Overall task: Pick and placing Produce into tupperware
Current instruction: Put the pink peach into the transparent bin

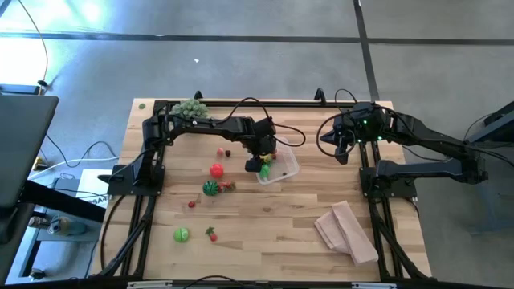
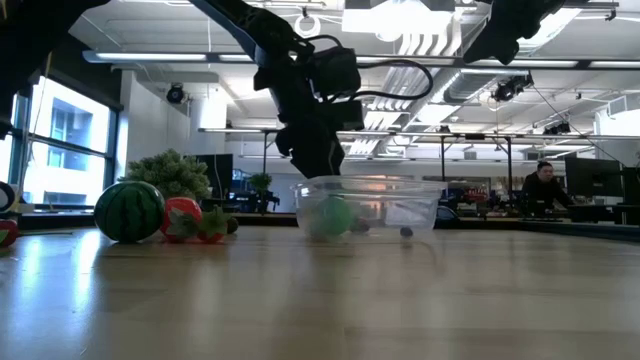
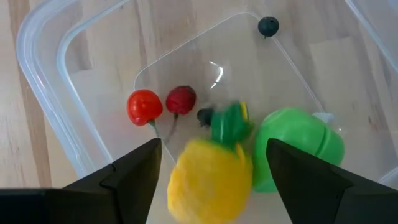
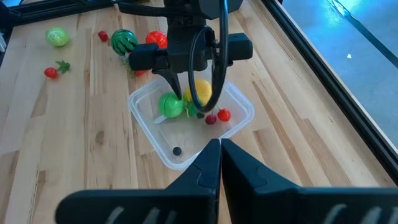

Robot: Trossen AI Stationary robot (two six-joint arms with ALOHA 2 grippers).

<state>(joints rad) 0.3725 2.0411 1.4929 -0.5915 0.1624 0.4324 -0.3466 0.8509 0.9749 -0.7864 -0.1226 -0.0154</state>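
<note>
Left gripper (image 3: 211, 171), jaws parted over the clear squarish plastic tupperware (image 1: 277, 164) at frame centre, is releasing a yellow toy pineapple (image 3: 210, 180); next it should rise clear and fetch more produce, while the right gripper (image 4: 219, 155) waits shut at upper right.

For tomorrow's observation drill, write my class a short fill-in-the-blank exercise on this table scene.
1. The left gripper hangs over the clear ____.
2. Between its open jaws shows a yellow pineapple with a ____ leaf.
3. The striped watermelon lies on the ____, outside the tub.
4. The right gripper has its jaws ____.

Missing words: container; green; table; shut
</note>
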